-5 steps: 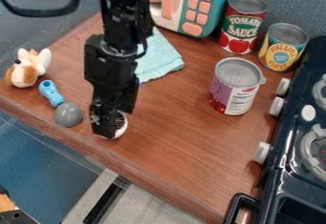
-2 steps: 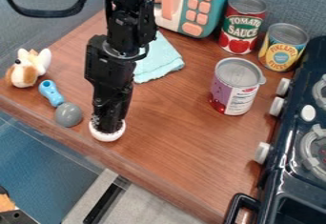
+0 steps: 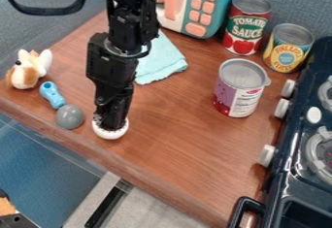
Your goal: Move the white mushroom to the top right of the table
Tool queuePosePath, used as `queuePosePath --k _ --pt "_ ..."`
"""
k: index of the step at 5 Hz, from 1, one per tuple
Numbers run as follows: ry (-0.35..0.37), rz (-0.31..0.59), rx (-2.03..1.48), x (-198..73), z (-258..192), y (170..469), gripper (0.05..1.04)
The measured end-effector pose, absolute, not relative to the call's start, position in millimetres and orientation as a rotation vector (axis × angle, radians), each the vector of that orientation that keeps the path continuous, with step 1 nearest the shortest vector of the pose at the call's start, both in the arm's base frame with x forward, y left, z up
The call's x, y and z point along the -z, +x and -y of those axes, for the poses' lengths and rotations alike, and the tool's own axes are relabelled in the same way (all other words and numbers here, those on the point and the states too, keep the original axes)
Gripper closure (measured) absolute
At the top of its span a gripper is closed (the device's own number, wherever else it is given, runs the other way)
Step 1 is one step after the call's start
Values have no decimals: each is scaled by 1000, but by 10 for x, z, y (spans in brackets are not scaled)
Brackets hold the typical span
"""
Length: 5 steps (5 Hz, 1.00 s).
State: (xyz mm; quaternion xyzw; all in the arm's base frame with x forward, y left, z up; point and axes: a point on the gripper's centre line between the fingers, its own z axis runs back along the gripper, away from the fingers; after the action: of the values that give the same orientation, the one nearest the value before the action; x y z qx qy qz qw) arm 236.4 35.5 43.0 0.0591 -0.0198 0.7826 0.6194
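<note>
White mushroom (image 3: 109,134) at the lower end of your gripper (image 3: 111,122), near the front table (image 3: 188,144) edge.
Your gripper points down, tip overlapping the mushroom in camera view; can't tell if it's open or has a grip. Relative to it: blue-and-grey toy (image 3: 69,117) just to the left, plush dog (image 3: 27,72) farther up-left, teal cloth (image 3: 160,63) up-right, purple-labelled can (image 3: 239,90) well apart on the right.

A toy kitchen: stove (image 3: 285,193) with knobs along the bench's (image 3: 175,149) right edge, toy microwave (image 3: 217,8) at its far edge, food cans (image 3: 243,89) between.
</note>
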Motion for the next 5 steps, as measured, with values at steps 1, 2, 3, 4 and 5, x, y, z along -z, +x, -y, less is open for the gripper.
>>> queuePosePath --k 1,2,3,4,5 --pt "127 56 -1818 -440 -392 2378 856" --pt "103 89 -1844 -519 -458 2411 856" --pt "-73 137 -1827 -808 -490 2744 856" --pt "-136 128 -1783 -939 -319 3245 856" --pt "-221 118 -1735 -949 -201 3682 856"
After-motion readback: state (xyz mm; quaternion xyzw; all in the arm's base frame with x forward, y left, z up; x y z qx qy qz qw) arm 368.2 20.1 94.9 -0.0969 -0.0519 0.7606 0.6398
